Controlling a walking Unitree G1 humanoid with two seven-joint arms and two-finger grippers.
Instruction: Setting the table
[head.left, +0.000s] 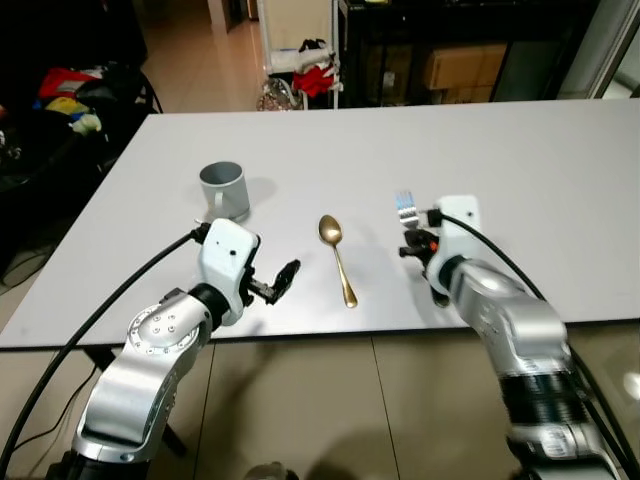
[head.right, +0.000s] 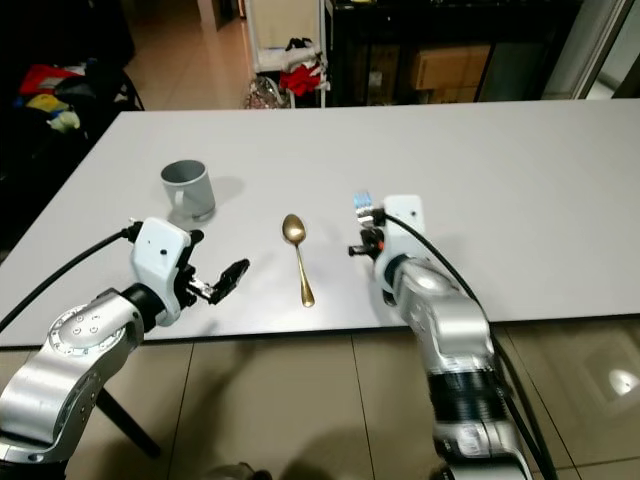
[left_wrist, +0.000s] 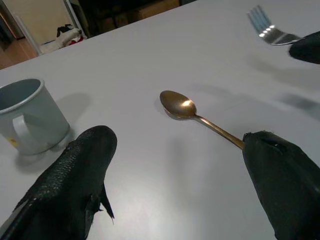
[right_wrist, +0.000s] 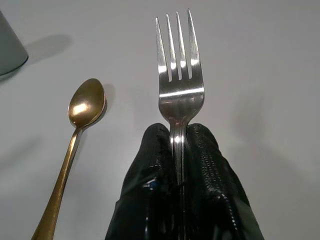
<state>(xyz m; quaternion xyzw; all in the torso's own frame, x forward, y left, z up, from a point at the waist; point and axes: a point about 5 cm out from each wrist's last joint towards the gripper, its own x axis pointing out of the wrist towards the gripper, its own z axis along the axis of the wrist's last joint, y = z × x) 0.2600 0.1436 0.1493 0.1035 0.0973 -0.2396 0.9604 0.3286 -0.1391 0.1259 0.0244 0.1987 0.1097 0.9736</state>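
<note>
right gripper clamped on fork, held over white table right of gold spoon. left gripper wide apart, empty, near grey mug.

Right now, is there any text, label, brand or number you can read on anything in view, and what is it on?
No readable text anywhere.
Mug: a small yellowish mark near the handle, too blurred to read.
Fork in the right pincer and spoon: no stamp legible.
Cardboard boxes behind the table: any printing too small to read.

Red clothes beyond table
</note>
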